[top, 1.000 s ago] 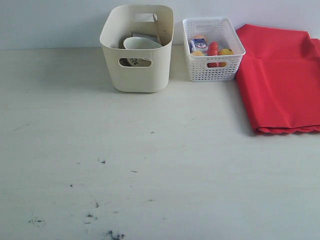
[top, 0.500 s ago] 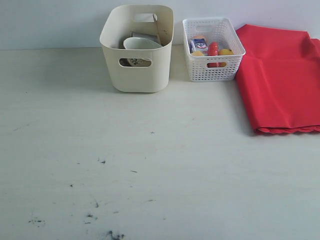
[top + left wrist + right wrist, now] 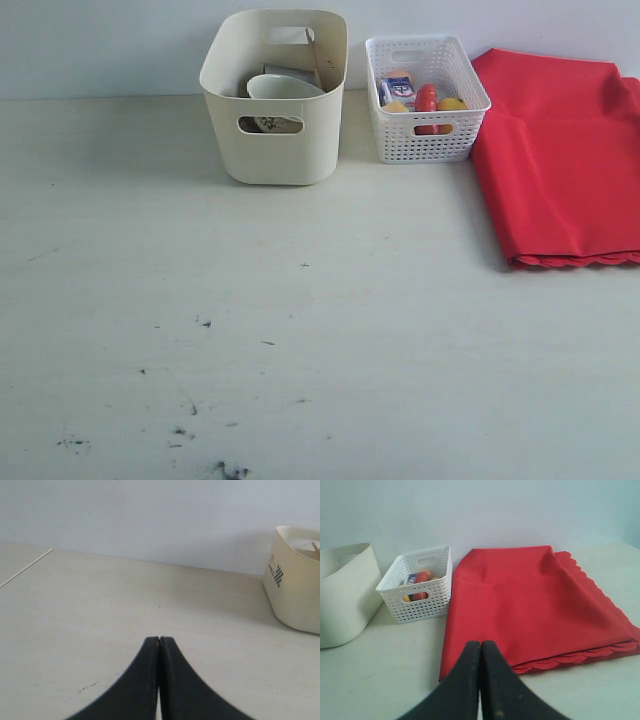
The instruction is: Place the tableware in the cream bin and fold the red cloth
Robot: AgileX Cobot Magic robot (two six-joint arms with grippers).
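On the pale tabletop (image 3: 400,330) we see the tall cream plastic bin (image 3: 275,150), the folded bright red fabric cloth (image 3: 560,170), with left gripper (image 3: 159,642) and right gripper (image 3: 480,645) closed, empty.

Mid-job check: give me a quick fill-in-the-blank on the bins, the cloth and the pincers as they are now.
The pale bowl lies ____ the cream bin.
The red cloth lies to the ____ of the white lattice basket in the exterior view.
The left pincer and the right pincer are both ____.
Missing: inside; right; shut.
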